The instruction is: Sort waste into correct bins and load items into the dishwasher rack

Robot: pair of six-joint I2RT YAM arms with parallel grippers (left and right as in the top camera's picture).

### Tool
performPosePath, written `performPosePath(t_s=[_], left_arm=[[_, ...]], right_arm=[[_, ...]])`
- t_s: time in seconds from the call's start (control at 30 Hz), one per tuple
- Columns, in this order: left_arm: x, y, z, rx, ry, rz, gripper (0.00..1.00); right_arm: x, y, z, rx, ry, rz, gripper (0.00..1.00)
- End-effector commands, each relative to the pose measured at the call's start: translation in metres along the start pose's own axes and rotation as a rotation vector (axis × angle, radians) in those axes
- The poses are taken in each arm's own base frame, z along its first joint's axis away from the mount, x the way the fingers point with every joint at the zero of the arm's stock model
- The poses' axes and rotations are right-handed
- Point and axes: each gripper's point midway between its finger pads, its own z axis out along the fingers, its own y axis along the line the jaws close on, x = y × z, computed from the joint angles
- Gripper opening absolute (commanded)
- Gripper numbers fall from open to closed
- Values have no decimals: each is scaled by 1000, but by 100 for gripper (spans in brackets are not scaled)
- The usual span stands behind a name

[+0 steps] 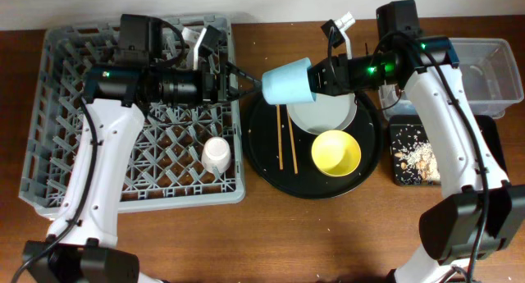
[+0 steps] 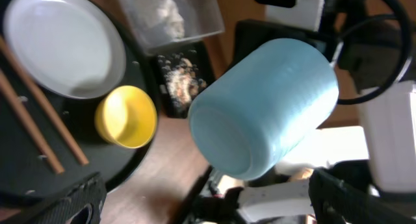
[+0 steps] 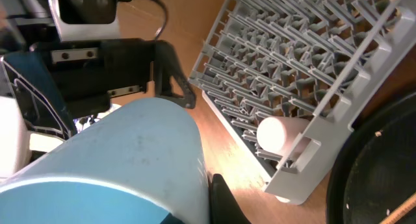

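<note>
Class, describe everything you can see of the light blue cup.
The light blue cup is matte, plastic-looking, handleless and cylindrical. It hangs tilted on its side over the left edge of the round black tray, flat base toward the left gripper, whose jaws stand open near it. The right gripper holds its rim end.

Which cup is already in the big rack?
The pale pink cup, among the pegs of the grey dishwasher rack. The light blue cup is held up in the air instead.
</note>
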Motion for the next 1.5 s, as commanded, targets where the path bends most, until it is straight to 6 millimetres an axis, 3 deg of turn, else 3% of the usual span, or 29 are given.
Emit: performPosePath(t_s=[0.0, 0.2, 0.4, 0.43, 0.5, 0.63, 0.67, 0.7, 0.73, 0.77, 0.87, 0.97, 1.0, 1.07, 1.17, 1.2, 1.3, 1.33, 1.37, 1.47], left_arm=[[5, -14, 1, 125, 25, -37, 99], [8, -27, -1, 202, 47, -38, 98], [13, -39, -4, 276, 72, -49, 90], [13, -39, -4, 276, 72, -49, 81], [13, -38, -4, 274, 71, -49, 39], [12, -38, -4, 271, 69, -45, 40], [12, -38, -4, 272, 68, -42, 45], [8, -38, -5, 274, 59, -49, 68], [3, -40, -9, 286, 49, -52, 81], [-5, -44, -16, 319, 36, -45, 86], [-15, -47, -30, 354, 11, -35, 82], [-13, -50, -31, 374, 21, -34, 65], [-13, -50, -31, 374, 21, -34, 55], [-13, -50, -31, 373, 21, -35, 43], [-14, -49, -31, 365, 16, -32, 39], [-17, -44, -29, 337, 1, -30, 39], [-34, -21, -36, 211, -97, -9, 39], [-42, -8, -42, 129, -153, -10, 39], [-52, 7, -50, 11, -226, 4, 39], [-68, 47, -74, -335, -384, 20, 39]], right_arm=[[2, 19, 11, -60, 21, -52, 4], [-3, 42, 47, -108, 51, -128, 4], [-19, 33, 68, 7, 11, -148, 4], [-17, 34, 72, 3, 19, -148, 4], [-16, 34, 73, 2, 22, -147, 4], [-13, 33, 73, 4, 29, -132, 5], [-12, 33, 73, 4, 35, -123, 5], [-10, 34, 75, 3, 41, -117, 4], [-8, 35, 76, -3, 46, -118, 4], [-8, 36, 77, -6, 49, -118, 4], [-8, 36, 77, -9, 49, -119, 4], [-10, 31, 77, 22, 40, -120, 4], [-10, 31, 77, 24, 39, -123, 10], [-10, 31, 77, 24, 38, -125, 38], [-11, 31, 76, 25, 35, -126, 73], [-13, 29, 73, 29, 28, -125, 81], [-28, 6, 43, 86, -36, -83, 92], [-29, -11, 30, 156, -57, -39, 95], [-24, -37, 14, 272, -65, 41, 96], [1, -85, -12, 559, -16, 130, 98]])
